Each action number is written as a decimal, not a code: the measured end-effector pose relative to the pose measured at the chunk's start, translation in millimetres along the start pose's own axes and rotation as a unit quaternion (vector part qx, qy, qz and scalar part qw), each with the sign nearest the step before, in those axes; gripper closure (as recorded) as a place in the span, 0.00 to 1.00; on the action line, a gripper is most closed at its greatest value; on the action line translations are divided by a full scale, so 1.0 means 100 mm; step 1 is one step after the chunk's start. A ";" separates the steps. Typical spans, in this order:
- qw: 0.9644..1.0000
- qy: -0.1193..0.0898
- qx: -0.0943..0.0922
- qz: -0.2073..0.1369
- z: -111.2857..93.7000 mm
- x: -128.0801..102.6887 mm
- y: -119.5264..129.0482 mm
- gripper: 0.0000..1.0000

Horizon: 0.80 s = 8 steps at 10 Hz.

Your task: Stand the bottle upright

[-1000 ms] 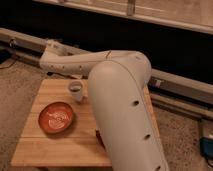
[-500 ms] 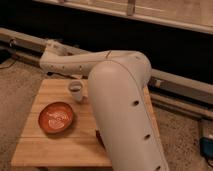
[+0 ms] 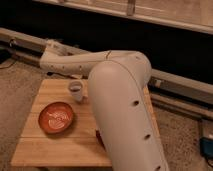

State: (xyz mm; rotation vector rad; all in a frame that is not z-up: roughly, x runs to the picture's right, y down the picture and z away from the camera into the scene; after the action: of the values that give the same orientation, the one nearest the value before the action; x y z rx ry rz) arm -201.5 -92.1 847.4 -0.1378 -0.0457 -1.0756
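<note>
The gripper (image 3: 49,52) is held wide open, empty, above the far left corner of the table (image 3: 35,150). The bottle is not seen, perhaps hidden by the arm (image 3: 122,110); it must be found before any approach.

Orange-red bowl (image 3: 56,117) with pale swirls, light wooden table (image 3: 50,145), cream arm (image 3: 125,115).

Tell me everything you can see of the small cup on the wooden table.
The cup is short, round and pale grey-white, with an open mouth that looks dark inside. It stands upright on the back half of the wooden table, behind and right of the orange-red bowl, apart from it. The robot arm rises just right of it. The gripper, at the arm's far left end past the table's back edge, is not touching it.
</note>
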 end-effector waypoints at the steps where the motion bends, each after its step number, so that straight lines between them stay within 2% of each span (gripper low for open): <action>1: 1.000 -0.001 0.001 0.001 0.00 0.00 -0.01 0.20; 2: 1.000 -0.008 0.002 0.000 -0.01 0.03 -0.01 0.20; 4: 1.000 -0.025 0.000 0.007 0.02 0.24 0.09 0.20; 6: 0.999 -0.040 -0.008 0.018 0.02 0.43 0.39 0.20; 8: 0.998 -0.057 -0.018 0.033 -0.08 0.48 0.79 0.20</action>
State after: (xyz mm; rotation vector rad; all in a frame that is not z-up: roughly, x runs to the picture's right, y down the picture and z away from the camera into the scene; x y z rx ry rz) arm -109.4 -98.7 837.7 -0.2306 -0.1237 -1.0024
